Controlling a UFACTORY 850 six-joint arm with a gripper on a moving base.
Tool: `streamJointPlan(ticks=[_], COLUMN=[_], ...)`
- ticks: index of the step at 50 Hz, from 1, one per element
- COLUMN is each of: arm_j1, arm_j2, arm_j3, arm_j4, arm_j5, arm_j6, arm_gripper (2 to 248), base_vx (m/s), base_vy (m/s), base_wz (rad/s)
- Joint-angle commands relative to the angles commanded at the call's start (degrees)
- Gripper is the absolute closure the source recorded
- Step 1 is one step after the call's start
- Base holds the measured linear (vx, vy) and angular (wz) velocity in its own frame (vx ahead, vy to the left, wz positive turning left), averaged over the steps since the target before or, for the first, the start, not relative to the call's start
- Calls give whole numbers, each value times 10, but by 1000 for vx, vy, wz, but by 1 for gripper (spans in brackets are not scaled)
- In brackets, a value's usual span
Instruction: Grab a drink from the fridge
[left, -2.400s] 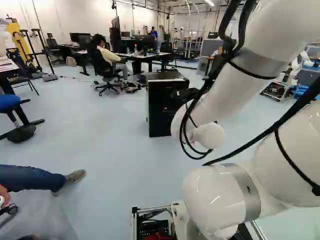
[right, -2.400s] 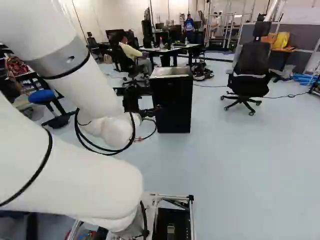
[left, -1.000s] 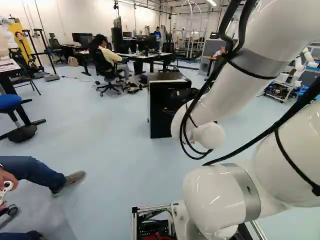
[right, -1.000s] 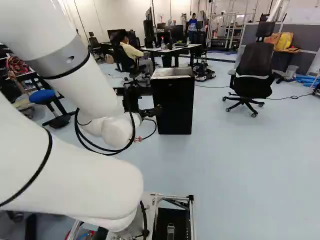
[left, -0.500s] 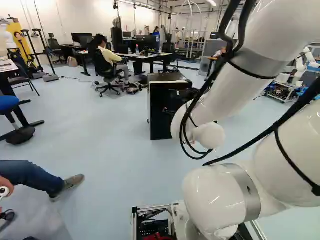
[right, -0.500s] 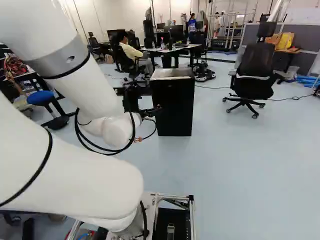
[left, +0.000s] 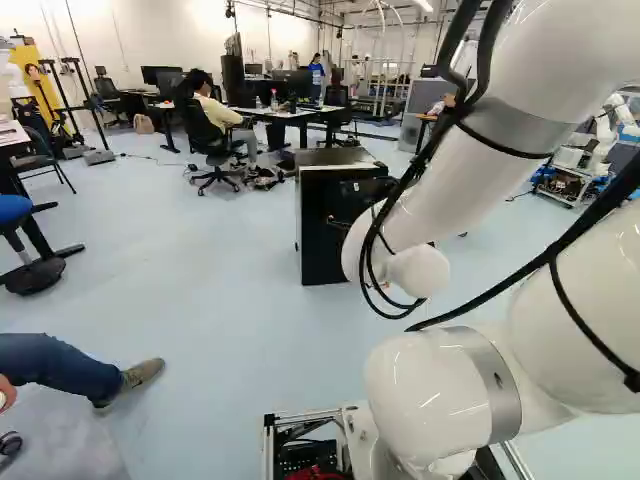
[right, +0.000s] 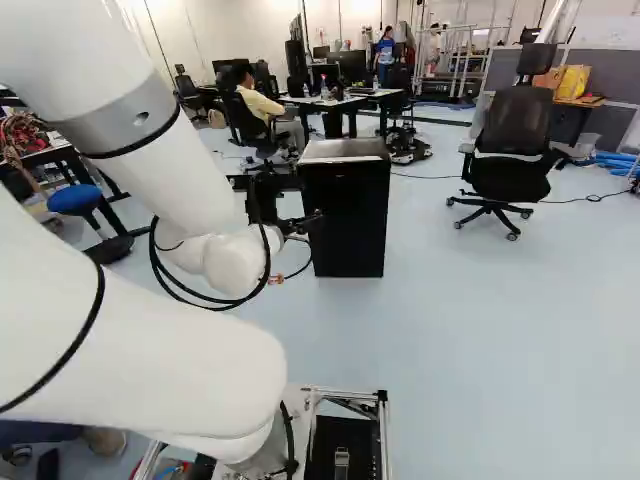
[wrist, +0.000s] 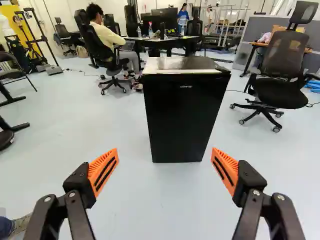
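Only in wrist view, orange pads (wrist: 103, 172) wide apart, fridge (wrist: 185, 120) ahead

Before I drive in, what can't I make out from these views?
- Any drinks inside: hidden behind the black front of the mini fridge, wrist view.
- Handle and hinge side: front too dark to tell, wrist view.
- Part of that front, left base view: covered by the arm.
- Fridge's back: faces away in every view.
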Motion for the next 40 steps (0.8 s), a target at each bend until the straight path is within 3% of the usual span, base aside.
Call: streamJointPlan(ticks=[40], arm_j1=[0], arm_j2=[0], arm_j3=[0], arm_j4=[0], arm_j5=[0], arm_j6=[0], arm_gripper=[3], base_vx=[97], base_vy=[10], base_wz=[-10])
